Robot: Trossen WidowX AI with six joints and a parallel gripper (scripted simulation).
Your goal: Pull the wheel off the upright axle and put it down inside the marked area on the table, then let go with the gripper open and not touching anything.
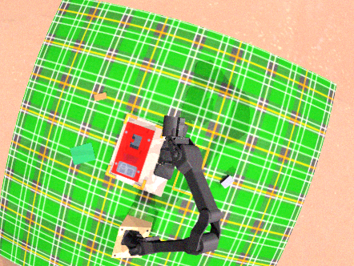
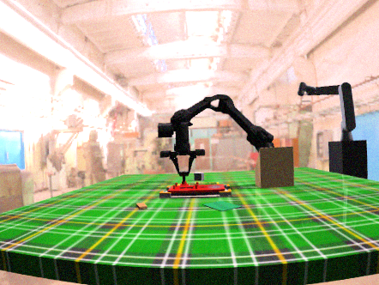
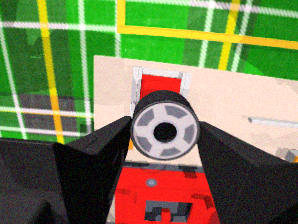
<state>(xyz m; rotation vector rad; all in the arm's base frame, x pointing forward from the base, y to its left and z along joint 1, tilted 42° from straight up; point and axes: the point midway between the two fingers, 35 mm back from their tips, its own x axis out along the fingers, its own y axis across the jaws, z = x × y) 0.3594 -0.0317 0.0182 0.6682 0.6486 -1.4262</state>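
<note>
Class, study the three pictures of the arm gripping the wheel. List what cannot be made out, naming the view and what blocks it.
1. Top view: the wheel is hidden under the arm's wrist.
2. Wrist view: the axle is hidden behind the wheel, held in the gripper, so whether the wheel has left it cannot be told.
3. Exterior view: the wheel is too small and dark between the fingers.
4. Wrist view: the yellow-outlined marked area is cut off by the top edge.
</note>
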